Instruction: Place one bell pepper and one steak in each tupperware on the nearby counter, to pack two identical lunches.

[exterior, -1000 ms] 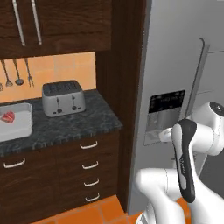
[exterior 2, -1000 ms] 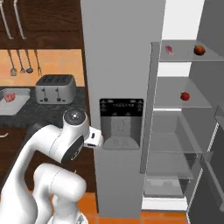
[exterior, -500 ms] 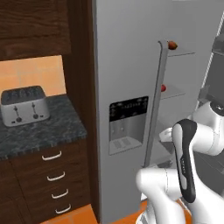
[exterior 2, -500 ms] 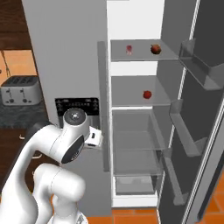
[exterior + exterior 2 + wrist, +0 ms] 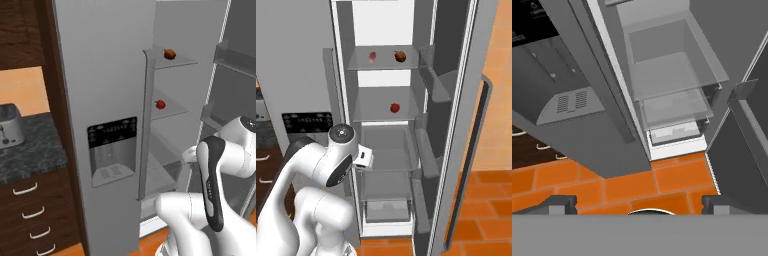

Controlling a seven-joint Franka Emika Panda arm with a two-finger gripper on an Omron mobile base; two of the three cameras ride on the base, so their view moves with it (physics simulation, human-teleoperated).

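Observation:
The fridge (image 5: pixel 383 125) stands open. On its top shelf lie a pinkish steak (image 5: pixel 372 57) and, to its right, a red-orange bell pepper (image 5: pixel 400 56) (image 5: pixel 170 54). Another bell pepper (image 5: pixel 395 107) (image 5: pixel 160 104) sits on the shelf below. My gripper (image 5: pixel 640 204) is open with nothing between its widely spread fingertips (image 5: pixel 562 204). It hangs low in front of the fridge, well below both shelves, looking down at the lower drawers and the floor. The black counter (image 5: pixel 30 150) is at far left. The tupperware is out of view.
A silver toaster (image 5: pixel 10 125) stands on the counter above dark drawers (image 5: pixel 30 215). The fridge's closed left door carries a dispenser panel (image 5: pixel 112 150). Its open right door (image 5: pixel 466 125) with shelf bins juts toward me. Orange tile floor (image 5: pixel 612 185) lies below.
The whole picture has slid from the counter and toaster to the open fridge, so the base has moved right. The arm keeps its folded pose and the gripper stays open.

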